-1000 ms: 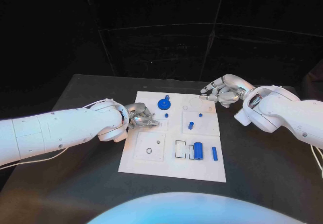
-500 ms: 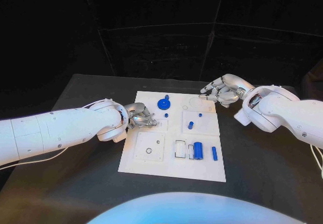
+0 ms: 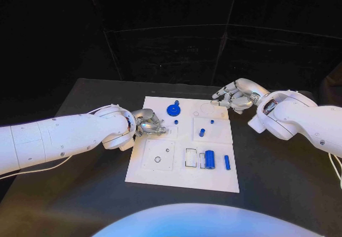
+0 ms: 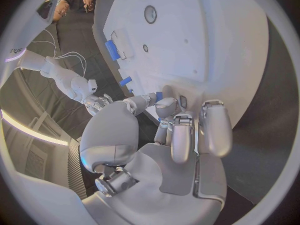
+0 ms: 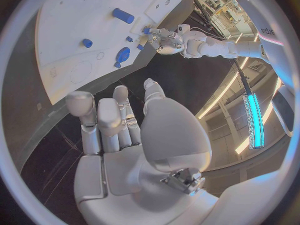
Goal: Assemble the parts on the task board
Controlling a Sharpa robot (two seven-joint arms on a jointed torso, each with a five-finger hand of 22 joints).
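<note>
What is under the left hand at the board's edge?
The left hand sits over the left edge of the task board, its fingers curled around a small blue part. It pinches the part at the fingertips; the board surface beneath the fingers is covered.

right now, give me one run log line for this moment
left hand: at task board left edge, small blue part held | right hand: at far right corner, open | blue round part: on board, untouched

Both hands flank the task board [image 3: 214, 177], centre unobstructed.
</note>
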